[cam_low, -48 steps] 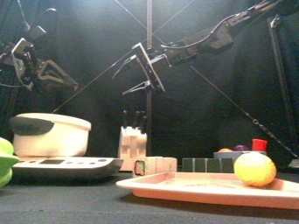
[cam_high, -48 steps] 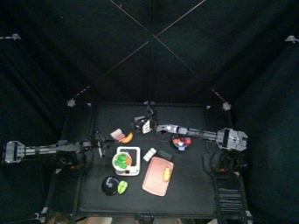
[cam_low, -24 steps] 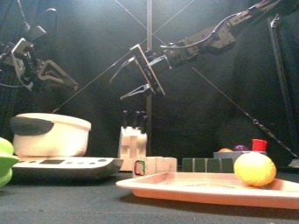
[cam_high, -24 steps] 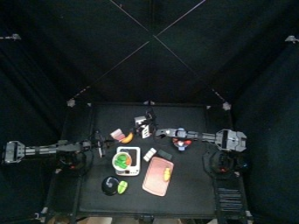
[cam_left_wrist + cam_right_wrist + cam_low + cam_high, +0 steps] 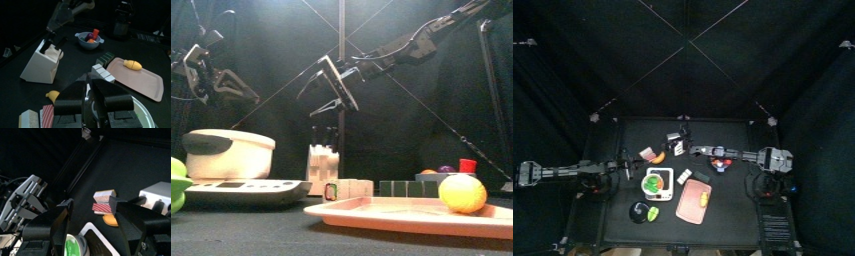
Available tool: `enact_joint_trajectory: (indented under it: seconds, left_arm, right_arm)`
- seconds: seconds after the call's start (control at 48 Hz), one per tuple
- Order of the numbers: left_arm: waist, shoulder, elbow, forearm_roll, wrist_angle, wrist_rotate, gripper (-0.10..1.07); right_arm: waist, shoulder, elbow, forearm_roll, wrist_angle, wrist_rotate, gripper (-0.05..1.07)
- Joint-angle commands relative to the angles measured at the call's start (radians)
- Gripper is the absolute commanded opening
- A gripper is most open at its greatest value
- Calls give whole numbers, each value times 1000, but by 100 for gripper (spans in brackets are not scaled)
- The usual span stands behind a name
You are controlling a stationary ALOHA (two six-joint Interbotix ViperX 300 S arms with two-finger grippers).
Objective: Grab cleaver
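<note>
Two black robot arms work at a small black table inside black curtains.

The right gripper [image 5: 333, 87] hangs in the air above and a little behind a whitish knife block [image 5: 323, 166]. Its two jaws are spread wide, and nothing is between them. From above, this arm reaches in from the right side towards the middle of the table, ending just beside the block [image 5: 679, 147].

Short dark handles [image 5: 51, 47] stick up out of the block's slots. The cleaver's pale blade is not visible, so it cannot be told which handle, if any, belongs to it. The right gripper is close to the handles but not touching them.

The left gripper [image 5: 87, 95] hangs over the left side of the table, well away from the block. Its jaws are about half apart and empty.

Near the front lies a flat pink board [image 5: 392, 213] with a yellow lemon [image 5: 462, 193] on it. A small bowl [image 5: 91, 41] sits further back. The right wrist view shows a red-and-white striped block [image 5: 102, 202] with a banana beside it.
</note>
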Motion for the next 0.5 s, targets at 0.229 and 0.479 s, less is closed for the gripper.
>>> enact_joint_trajectory:
  seconds: [0.229, 0.479]
  left_arm:
    - [3, 2, -9, 0, -5, 0, 54]
    - [3, 2, -11, 2, -5, 2, 54]
  right_arm:
    - [71, -37, -74, -98, -161, -78, 91]
    - [121, -44, -153, -38, -270, -140, 92]
